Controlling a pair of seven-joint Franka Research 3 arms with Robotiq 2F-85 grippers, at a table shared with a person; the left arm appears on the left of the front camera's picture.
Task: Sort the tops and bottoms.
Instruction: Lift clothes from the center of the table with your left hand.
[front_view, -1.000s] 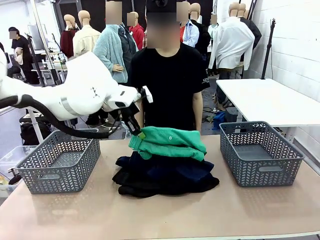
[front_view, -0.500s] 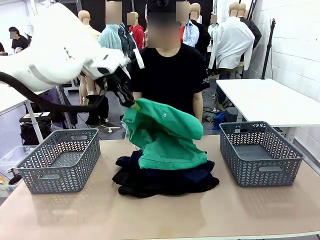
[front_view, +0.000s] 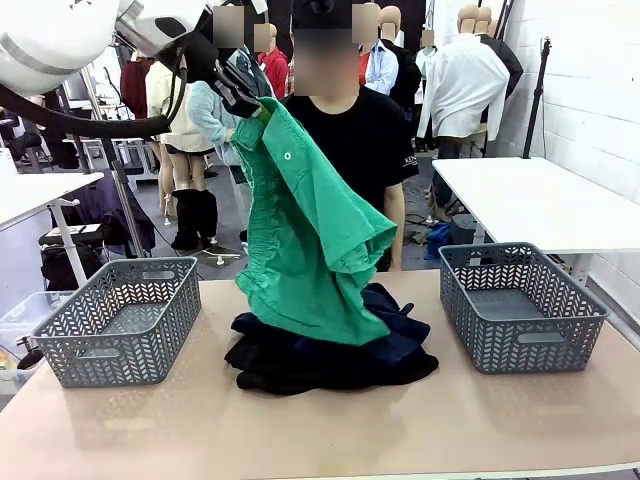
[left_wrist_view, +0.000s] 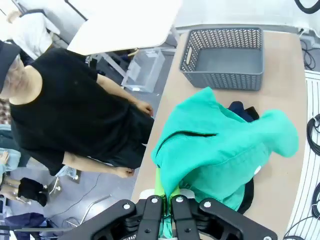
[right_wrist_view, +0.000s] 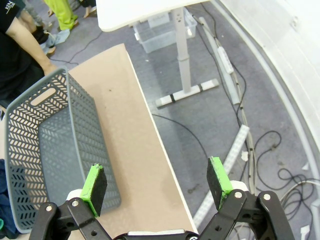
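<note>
- The left gripper (front_view: 246, 98) is clenched on the waistband end of the bright green cloth shorts; in the left wrist view the green pads (left_wrist_view: 161, 187) pinch a fold of this cloth between them.
- The shorts hang from the gripper high above the beige table (front_view: 320, 430), in front of the person in the black T-shirt (front_view: 345, 150); their lower edge rests on the larger dark navy blue shirt (front_view: 330, 362), which lies in a heap at the middle of the table.
- The right gripper (right_wrist_view: 157, 182) is spread wide and holds nothing; it hovers near the outer side of the grey plastic lattice basket on the right (right_wrist_view: 30, 145).
- The step in hand seems to be lifting the first bottom off the heap.
- The next move probably calls for more height, so that the hem clears the dark cloth without dragging it; then a swing over to one basket, perhaps the similar grey basket on the left (front_view: 130, 345), which is nearer.
</note>
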